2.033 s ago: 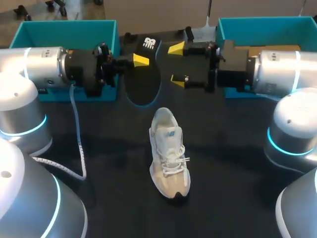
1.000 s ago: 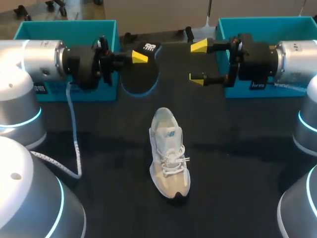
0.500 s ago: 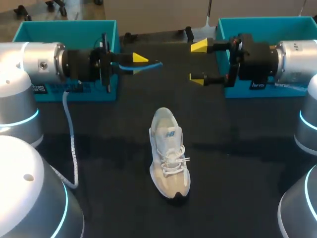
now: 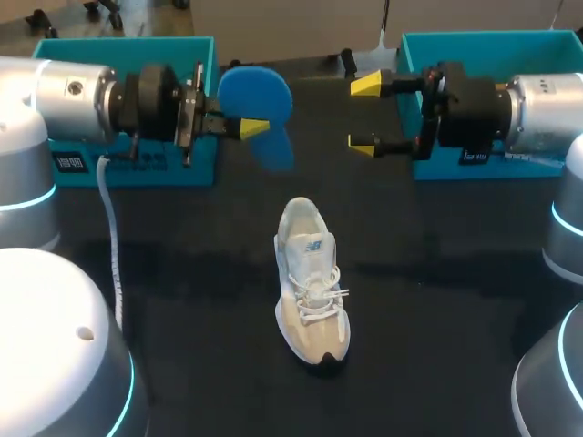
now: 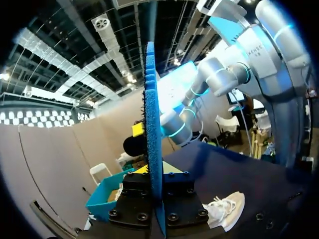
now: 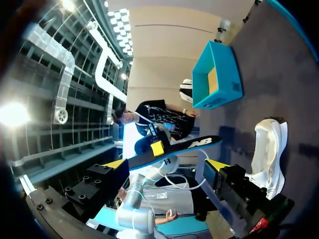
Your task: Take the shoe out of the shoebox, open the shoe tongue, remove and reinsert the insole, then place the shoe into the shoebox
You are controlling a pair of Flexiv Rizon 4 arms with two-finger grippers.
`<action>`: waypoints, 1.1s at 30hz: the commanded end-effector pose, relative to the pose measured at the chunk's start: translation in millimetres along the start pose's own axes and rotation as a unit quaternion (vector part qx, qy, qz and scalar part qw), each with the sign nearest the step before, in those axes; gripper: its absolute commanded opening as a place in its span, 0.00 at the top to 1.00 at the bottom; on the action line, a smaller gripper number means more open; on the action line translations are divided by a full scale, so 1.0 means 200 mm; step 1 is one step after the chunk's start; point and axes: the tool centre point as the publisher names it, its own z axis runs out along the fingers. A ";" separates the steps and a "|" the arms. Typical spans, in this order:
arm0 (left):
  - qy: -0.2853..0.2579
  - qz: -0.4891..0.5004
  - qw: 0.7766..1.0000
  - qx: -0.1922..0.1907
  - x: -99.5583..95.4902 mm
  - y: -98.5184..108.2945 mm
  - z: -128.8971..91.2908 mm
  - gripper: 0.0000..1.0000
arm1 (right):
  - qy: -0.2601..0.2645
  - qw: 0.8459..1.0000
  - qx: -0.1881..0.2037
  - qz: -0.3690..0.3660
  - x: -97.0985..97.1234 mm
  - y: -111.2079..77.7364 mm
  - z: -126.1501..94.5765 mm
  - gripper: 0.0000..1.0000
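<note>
Flipped blue side up, your insole (image 4: 259, 91) sits clamped in the left hand (image 4: 252, 128) for reinsertion into the shoe (image 4: 311, 282); right hand (image 4: 365, 115) waits open.

On the bench (image 4: 437, 328), at its middle, a shoe (image 4: 310, 282), lying lengthwise from near side to far. At the far edge, 2 boxes, well apart: left box (image 4: 118, 50) at the far left, right box (image 4: 483, 45) at the far right. Between them, above the bench and behind the shoe, an insole (image 4: 260, 100), clamped in the left jaws, just right of the left box. To its right, apart from it, the right jaws, just left of the right box.
</note>
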 end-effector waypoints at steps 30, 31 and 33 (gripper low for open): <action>0.077 -0.470 0.878 -0.053 -0.03 -0.01 0.00 1.00 | -0.001 1.000 -0.001 0.000 0.00 0.00 0.01 0.00; 0.076 -0.477 0.874 -0.049 -0.03 0.00 0.00 1.00 | -0.001 1.000 -0.001 0.000 0.00 0.00 0.01 0.00; 0.086 -0.526 0.845 -0.036 -0.04 0.00 0.01 1.00 | -0.001 1.000 -0.001 0.000 0.00 0.00 0.01 0.00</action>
